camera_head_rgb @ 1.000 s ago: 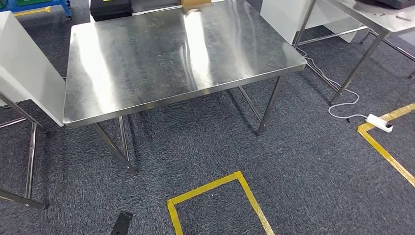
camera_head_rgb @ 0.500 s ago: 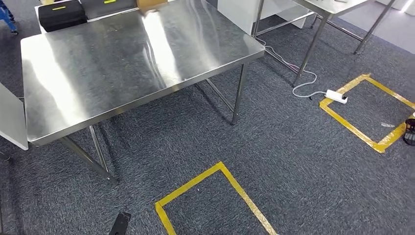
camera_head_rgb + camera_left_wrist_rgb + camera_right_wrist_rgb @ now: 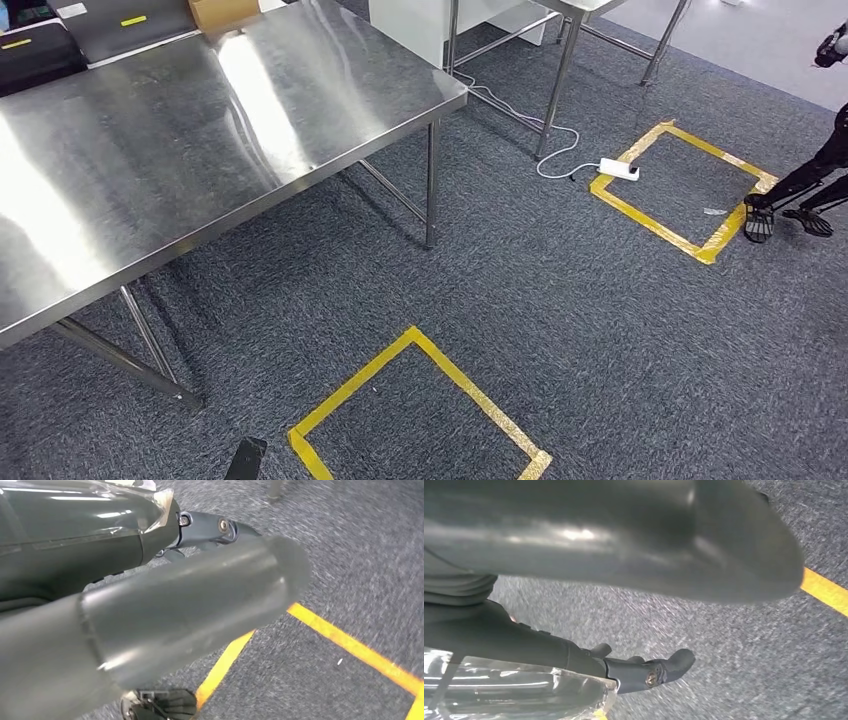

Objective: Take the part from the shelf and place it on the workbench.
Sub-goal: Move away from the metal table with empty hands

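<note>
— While the arms hang low, what do the hands carry?
— Right hand (image 3: 634,540): thick grey thumb and dark fingers (image 3: 649,672) apart, only speckled grey carpet (image 3: 724,655) between them. It holds nothing. Left hand (image 3: 175,615): the fingers show beyond the thumb, so I can tell it is open and holds nothing.
— And the part?
— I cannot tell where it lies. My judgement is that it is on its shelf, not yet fetched. The bare stainless-steel workbench (image 3: 200,130) stands ahead of the left hand.
— How will it handle?
— Unknown. Assume stiff, possibly heavy and slick. Take it across its broadest solid section, thumb opposing fingers, and test the weight before lifting clear.
— What lies near the hands?
— Yellow floor tape (image 3: 824,587), just past the right thumb.
</note>
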`<state>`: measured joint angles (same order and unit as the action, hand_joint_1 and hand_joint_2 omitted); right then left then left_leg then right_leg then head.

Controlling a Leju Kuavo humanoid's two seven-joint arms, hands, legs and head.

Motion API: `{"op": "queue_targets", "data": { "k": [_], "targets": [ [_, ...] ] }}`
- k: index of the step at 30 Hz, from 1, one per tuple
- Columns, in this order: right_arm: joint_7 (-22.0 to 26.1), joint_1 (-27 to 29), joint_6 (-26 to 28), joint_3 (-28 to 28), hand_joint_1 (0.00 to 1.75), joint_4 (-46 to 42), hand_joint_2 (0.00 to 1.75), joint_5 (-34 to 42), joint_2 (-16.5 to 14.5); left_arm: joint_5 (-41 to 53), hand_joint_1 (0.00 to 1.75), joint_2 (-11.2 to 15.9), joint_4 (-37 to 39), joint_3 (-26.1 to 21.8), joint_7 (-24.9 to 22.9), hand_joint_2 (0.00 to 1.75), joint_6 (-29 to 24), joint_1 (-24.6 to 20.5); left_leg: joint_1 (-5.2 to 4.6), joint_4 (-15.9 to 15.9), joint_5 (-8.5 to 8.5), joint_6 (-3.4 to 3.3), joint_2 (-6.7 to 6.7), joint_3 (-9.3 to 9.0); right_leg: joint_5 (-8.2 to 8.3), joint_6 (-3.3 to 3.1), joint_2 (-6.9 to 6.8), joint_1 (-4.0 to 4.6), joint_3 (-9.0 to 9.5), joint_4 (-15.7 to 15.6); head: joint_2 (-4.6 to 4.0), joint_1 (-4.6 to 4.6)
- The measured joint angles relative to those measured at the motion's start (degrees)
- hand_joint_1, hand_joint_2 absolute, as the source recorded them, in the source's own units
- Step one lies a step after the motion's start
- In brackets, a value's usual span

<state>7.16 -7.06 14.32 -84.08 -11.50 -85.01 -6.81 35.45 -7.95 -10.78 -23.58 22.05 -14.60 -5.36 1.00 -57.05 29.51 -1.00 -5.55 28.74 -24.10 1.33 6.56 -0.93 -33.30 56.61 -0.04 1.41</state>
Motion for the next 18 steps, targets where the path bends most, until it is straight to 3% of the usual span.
{"op": "queue_targets", "data": {
  "k": [2,3,4,6,8,9,10,12,14,15,17,18],
  "targets": [
    [-0.1,0.1,0.0,0.0,0.0,0.0,0.0,0.3,0.1,0.2,0.0,-0.1,0.0,0.0,0.0,0.0,0.0,0.1,-0.22,0.3,-0.39,-0.67,1.33,0.2,0.55,0.9,1.27,0.02,-0.76,-0.1,0.0,0.02],
    [-0.3,0.2,0.0,0.0,0.0,0.0,0.0,0.5,0.1,0.4,0.0,-0.2,0.0,0.0,-0.1,0.0,0.1,0.0,-0.26,0.7,-0.75,-1.15,2.13,0.18,0.43,1.13,0.84,0.09,-1.25,0.3,0.0,0.0],
    [-0.4,0.2,0.0,0.0,0.0,0.0,0.0,0.7,0.1,0.7,0.0,-0.3,0.0,0.0,-0.2,0.0,0.1,0.0,-0.22,1.0,-1.12,-1.66,3.04,0.17,-0.3,1.15,-0.41,0.21,-2.11,1.7,0.0,-0.18],
    [-0.5,0.1,0.0,0.0,0.0,0.0,0.0,1.0,0.1,1.0,0.0,-0.3,0.0,0.0,-0.6,0.0,0.3,0.0,-0.4,1.4,-1.53,-2.25,5.02,0.26,-3.56,0.77,-4.07,0.35,-5.2,8.1,0.0,-0.5],
    [-0.4,0.1,0.1,0.0,0.0,0.0,0.0,1.1,0.1,1.2,0.0,-0.3,0.0,0.0,-0.9,0.0,0.4,0.1,-0.68,1.4,-1.56,-2.34,7.0,0.5,-6.66,0.79,-5.69,0.3,-8.22,15.3,0.0,-0.65],
    [-0.4,0.2,0.1,0.0,0.0,0.0,0.0,1.1,0.1,1.2,0.0,-0.4,0.0,0.0,-1.0,0.0,0.5,0.2,-0.77,1.4,-1.55,-2.33,7.91,0.56,-7.12,1.07,-5.94,0.22,-8.46,16.6,0.0,-0.63],
    [-0.4,0.3,0.1,0.0,0.0,0.0,0.0,1.1,0.1,1.2,0.0,-0.4,0.0,0.0,-1.0,0.0,0.6,0.1,-0.8,1.3,-1.54,-2.31,8.7,0.58,-6.67,1.47,-6.17,0.14,-7.43,15.5,0.0,-0.66],
    [-0.2,0.3,0.1,0.0,0.0,0.0,0.0,1.1,0.2,1.2,0.0,-0.4,0.0,0.0,-1.1,0.0,0.7,0.1,-0.85,1.3,-1.41,-2.09,10.14,0.42,-4.32,2.18,-7.96,-0.03,-2.35,7.4,0.0,-0.68],
    [0.0,0.1,0.1,0.0,0.0,0.0,0.0,1.0,0.2,1.2,0.0,-0.4,0.0,0.0,-1.0,0.0,0.7,0.0,-1.12,1.1,-1.14,-1.54,11.26,0.18,-2.57,1.94,-10.07,0.2,1.59,0.7,0.0,-0.63],
    [0.0,0.1,0.1,0.0,0.0,0.0,0.0,1.0,0.2,1.2,0.0,-0.4,0.0,0.0,-1.0,0.0,0.8,-0.1,-1.27,1.1,-1.01,-1.25,11.75,0.06,-2.34,1.53,-10.5,0.37,2.11,-0.4,0.0,-0.61],
    [0.1,0.1,0.1,0.0,0.0,0.0,0.0,1.0,0.2,1.2,0.0,-0.5,0.0,0.0,-1.0,0.0,0.8,-0.2,-1.27,1.1,-0.84,-0.63,12.63,-0.15,-2.07,0.64,-9.31,0.37,1.75,-0.3,0.0,-0.59],
    [0.1,0.2,0.1,0.0,0.0,0.0,0.0,0.9,0.2,1.2,0.0,-0.6,0.0,0.0,-0.9,0.0,0.8,-0.3,-1.13,0.8,-0.46,-0.26,12.13,-0.1,-1.95,0.3,-8.68,0.16,1.69,-0.4,0.0,-0.55]
  ]
}}
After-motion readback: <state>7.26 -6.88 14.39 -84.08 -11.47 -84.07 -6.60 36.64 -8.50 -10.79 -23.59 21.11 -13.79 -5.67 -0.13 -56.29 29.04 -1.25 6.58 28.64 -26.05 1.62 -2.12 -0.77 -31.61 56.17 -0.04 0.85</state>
